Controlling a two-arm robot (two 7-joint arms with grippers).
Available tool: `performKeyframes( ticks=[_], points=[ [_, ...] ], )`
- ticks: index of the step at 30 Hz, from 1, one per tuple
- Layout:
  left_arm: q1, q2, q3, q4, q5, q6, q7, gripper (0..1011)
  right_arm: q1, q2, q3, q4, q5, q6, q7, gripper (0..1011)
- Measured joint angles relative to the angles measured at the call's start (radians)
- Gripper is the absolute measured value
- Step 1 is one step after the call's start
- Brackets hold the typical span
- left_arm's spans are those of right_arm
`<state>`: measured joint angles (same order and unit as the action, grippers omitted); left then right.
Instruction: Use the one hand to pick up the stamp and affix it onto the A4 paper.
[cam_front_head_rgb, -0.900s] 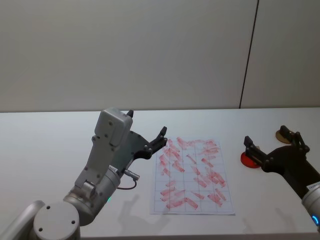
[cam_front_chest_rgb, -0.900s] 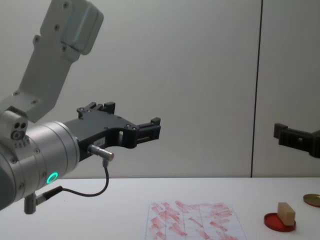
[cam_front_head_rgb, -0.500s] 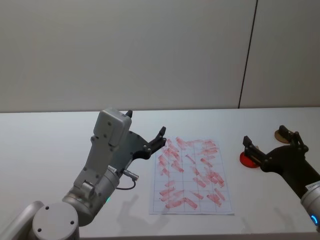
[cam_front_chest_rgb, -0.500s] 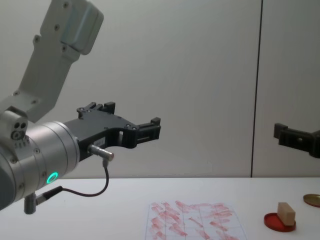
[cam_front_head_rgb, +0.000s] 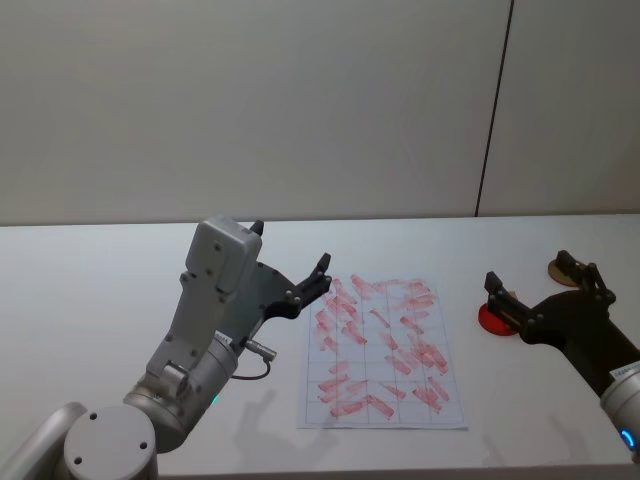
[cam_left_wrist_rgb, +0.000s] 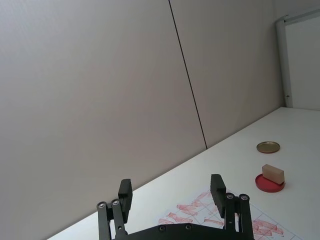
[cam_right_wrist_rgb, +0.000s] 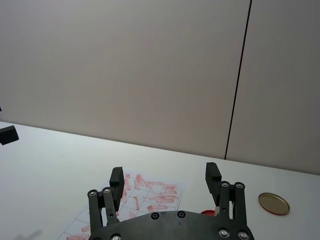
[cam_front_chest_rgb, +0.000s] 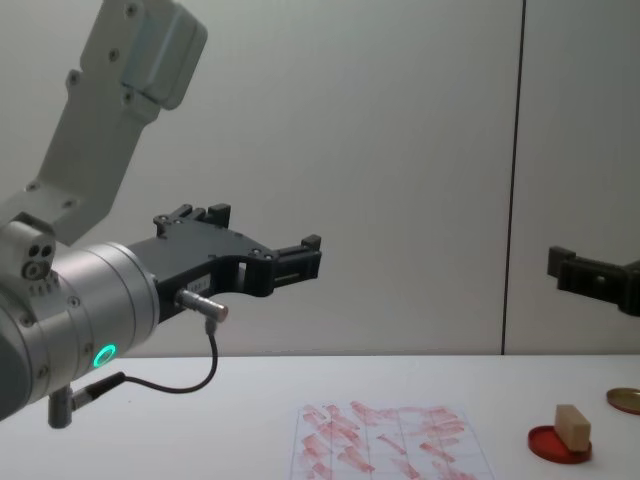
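Observation:
The stamp (cam_front_chest_rgb: 572, 426), a small tan wooden block, stands on a flat red ink pad (cam_front_chest_rgb: 560, 445) at the table's right, also seen in the left wrist view (cam_left_wrist_rgb: 273, 173). The A4 paper (cam_front_head_rgb: 385, 350), a gridded white sheet covered in red marks, lies mid-table. My right gripper (cam_front_head_rgb: 530, 270), on the blue-lit wrist, hovers open above the ink pad (cam_front_head_rgb: 490, 318) with nothing between its fingers. My left gripper (cam_front_head_rgb: 292, 247) hangs open and empty above the table just left of the paper (cam_front_chest_rgb: 390, 455).
A small gold disc (cam_front_head_rgb: 560, 270) lies on the table behind the right gripper, beyond the ink pad. The white table (cam_front_head_rgb: 100, 290) runs back to a grey wall. A thin cable (cam_front_chest_rgb: 200, 375) loops under the left wrist.

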<state>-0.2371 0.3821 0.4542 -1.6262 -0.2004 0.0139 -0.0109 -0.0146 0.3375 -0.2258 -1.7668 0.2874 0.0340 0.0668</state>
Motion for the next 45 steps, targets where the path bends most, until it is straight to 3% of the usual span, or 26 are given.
performKeyframes(
  ticks=[10, 23, 31, 45],
  points=[
    [0.000, 0.000, 0.000, 0.000, 0.000, 0.000, 0.000, 993, 0.001, -0.002, 0.000, 0.000, -0.002, 0.001, -0.001, 1001],
    [0.000, 0.000, 0.000, 0.000, 0.000, 0.000, 0.000, 993, 0.022, -0.031, -0.010, 0.019, -0.042, 0.046, -0.046, 1000],
    [0.000, 0.000, 0.000, 0.000, 0.000, 0.000, 0.000, 993, 0.072, -0.059, -0.006, 0.084, -0.064, 0.091, -0.082, 1001],
    [0.000, 0.000, 0.000, 0.000, 0.000, 0.000, 0.000, 993, 0.188, -0.105, 0.015, 0.249, -0.058, 0.150, -0.109, 1001]
  ],
)
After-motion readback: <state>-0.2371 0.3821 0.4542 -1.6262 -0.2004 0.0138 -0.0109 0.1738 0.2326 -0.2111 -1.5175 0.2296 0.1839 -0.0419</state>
